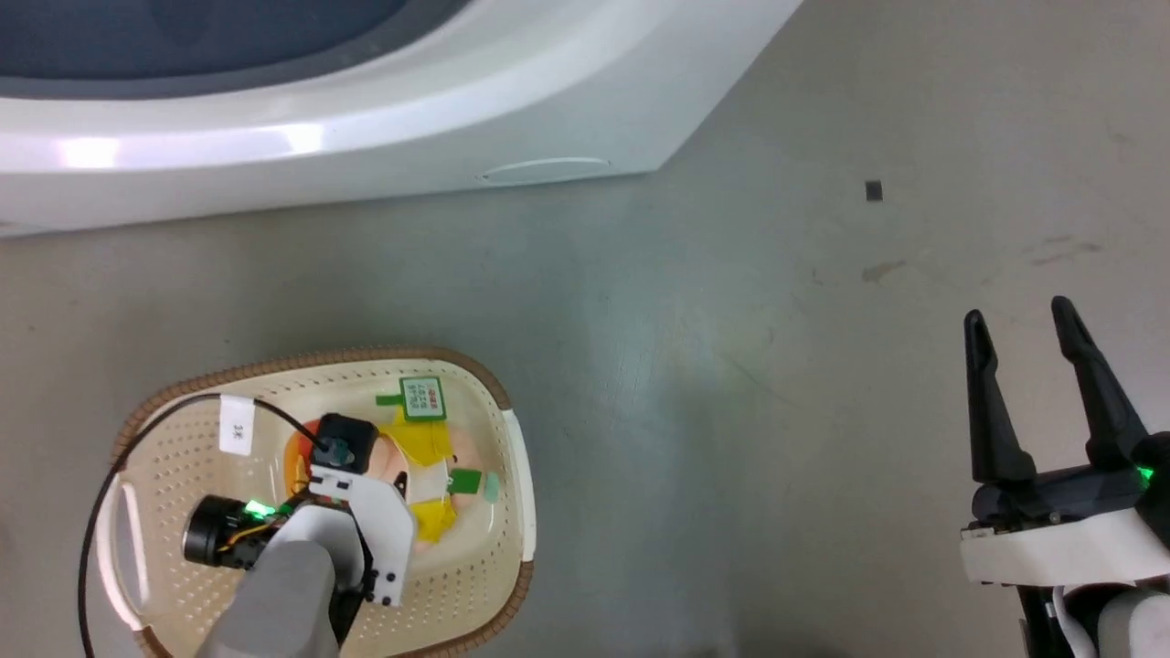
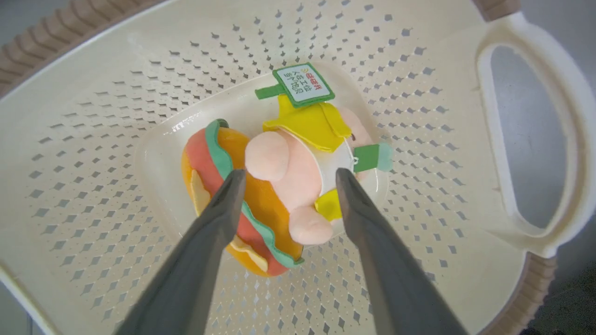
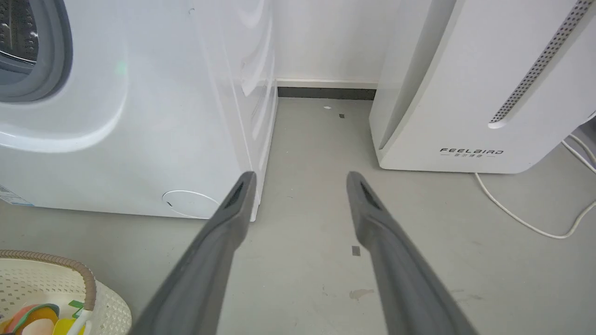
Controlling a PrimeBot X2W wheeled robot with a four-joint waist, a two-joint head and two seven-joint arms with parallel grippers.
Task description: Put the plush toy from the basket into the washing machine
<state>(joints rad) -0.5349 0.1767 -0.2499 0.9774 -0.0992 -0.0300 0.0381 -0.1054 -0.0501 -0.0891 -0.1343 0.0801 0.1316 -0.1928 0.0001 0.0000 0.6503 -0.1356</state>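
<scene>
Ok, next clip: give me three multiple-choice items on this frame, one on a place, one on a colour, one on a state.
1. Where does the plush toy lie?
A. on the floor
B. in the basket
C. in the washing machine drum

2. What colours is its paper tag?
A. green and white
B. blue and black
C. plain red

3. How is the left gripper?
A. shut on the toy
B. shut on the basket rim
C. open

Answers:
1 B, it rests on the perforated basket bottom.
2 A, the tag has a white panel with a green border.
3 C, its fingers stand apart, one at each side of the toy.
</scene>
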